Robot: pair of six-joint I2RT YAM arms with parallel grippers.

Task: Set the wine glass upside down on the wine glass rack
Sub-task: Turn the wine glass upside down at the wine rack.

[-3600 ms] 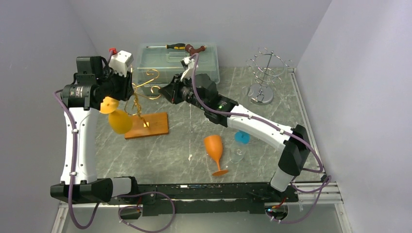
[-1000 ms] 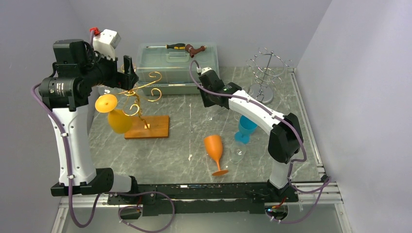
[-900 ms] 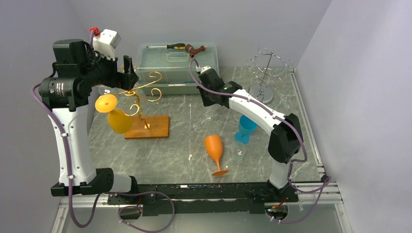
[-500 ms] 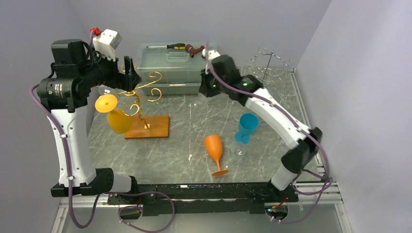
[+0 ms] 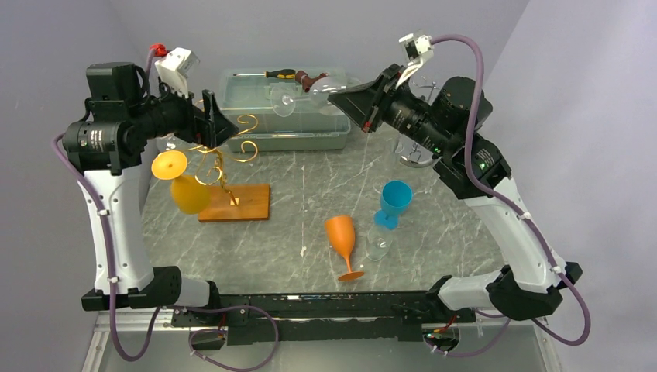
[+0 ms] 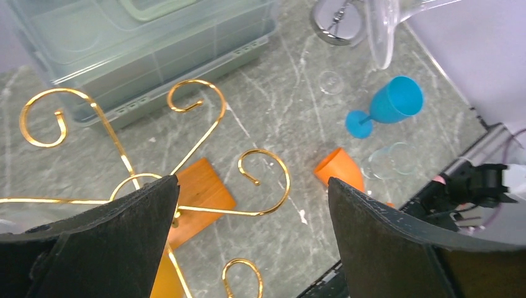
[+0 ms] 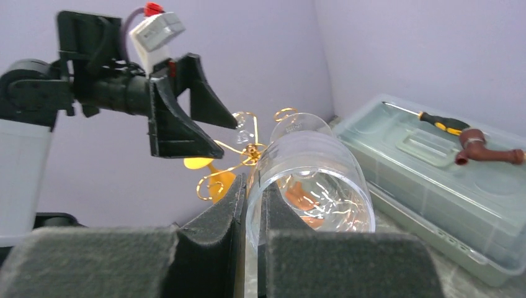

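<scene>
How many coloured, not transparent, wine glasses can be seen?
3: a yellow glass hanging upside down on the gold rack, an orange glass lying on the table, a blue glass standing. Others may be hidden.

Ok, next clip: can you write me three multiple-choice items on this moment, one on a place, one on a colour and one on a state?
1. Where is the yellow glass?
A. Hanging upside down on the gold rack
B. On the storage box lid
C. Beside the blue glass

2. What colour is the glass lying on its side?
A. Blue
B. Orange
C. Green

3. What state is the left gripper in?
A. Shut on a glass
B. Shut on a screwdriver
C. Open

Answers:
1. A, since the top view shows it hanging from the rack with its foot above its bowl.
2. B, since the orange glass is the tipped one.
3. C, since the left wrist view shows its jaws wide apart with nothing gripped.
</scene>
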